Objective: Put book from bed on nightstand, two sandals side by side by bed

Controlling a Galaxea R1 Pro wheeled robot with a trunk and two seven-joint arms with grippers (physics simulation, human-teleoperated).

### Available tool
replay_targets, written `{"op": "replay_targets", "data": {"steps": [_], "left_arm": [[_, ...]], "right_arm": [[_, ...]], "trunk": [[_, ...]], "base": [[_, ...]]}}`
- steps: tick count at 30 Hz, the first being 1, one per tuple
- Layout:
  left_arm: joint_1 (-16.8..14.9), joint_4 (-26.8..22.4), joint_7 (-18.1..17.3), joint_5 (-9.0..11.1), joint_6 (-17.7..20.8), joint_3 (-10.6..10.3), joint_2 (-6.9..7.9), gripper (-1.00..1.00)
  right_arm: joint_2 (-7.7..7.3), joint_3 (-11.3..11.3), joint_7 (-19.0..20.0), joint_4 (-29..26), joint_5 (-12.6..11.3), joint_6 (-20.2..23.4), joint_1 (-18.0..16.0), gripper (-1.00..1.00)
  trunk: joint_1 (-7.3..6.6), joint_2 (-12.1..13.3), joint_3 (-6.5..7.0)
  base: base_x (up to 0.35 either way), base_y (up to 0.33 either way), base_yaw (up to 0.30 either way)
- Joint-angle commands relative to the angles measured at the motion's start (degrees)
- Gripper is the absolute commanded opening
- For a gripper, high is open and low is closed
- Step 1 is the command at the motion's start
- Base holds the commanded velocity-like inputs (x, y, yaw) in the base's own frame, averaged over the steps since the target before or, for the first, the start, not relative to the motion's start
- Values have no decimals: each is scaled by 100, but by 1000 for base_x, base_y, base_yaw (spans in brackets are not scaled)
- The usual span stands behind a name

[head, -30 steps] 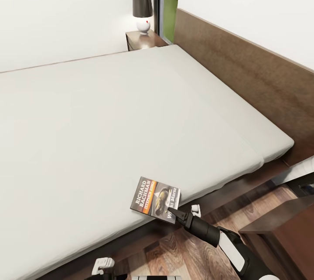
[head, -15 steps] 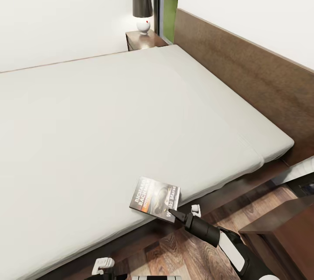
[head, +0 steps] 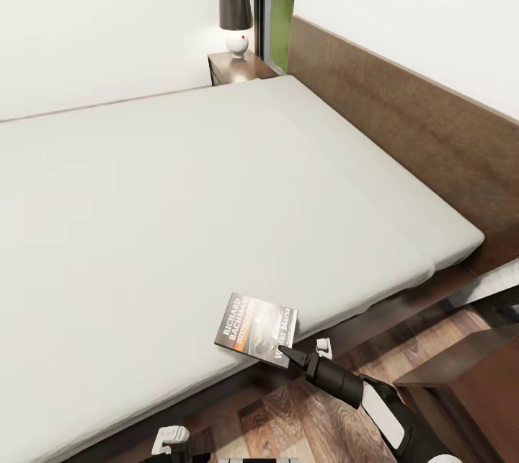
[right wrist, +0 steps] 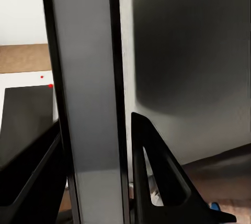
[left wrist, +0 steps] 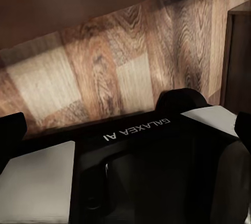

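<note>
The thin dark-grey paperback book (head: 257, 328), with white "RICHARD BACHMAN" lettering, is held at about the same angle as a second ago, its far corner over the pale grey-white mattress of the dark-framed bed (head: 180, 210). The right gripper (head: 287, 355) pinches its near edge; in the right wrist view the book's edge (right wrist: 83, 103) stands clamped between the two black fingers (right wrist: 157, 177). The grasp looks secure, so the dark brown wooden nightstand (head: 461, 384) just beside the wrist seems the sensible target; whether the left gripper (head: 170, 440) is spread I cannot tell.
</note>
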Motion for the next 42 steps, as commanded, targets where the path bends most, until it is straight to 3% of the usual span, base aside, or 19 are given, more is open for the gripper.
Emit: {"op": "replay_targets", "data": {"steps": [1, 42], "left_arm": [[-1, -7, -28, -49, 36, 50, -2, 100], [-1, -7, -28, -49, 37, 41, -2, 100]], "right_arm": [[-7, 22, -9, 2, -55, 44, -3, -100], [2, 28, -9, 2, -55, 44, -3, -100]], "trunk": [[-23, 40, 15], [-924, 1685, 751]], "base": [[0, 0, 0], [0, 0, 0]]}}
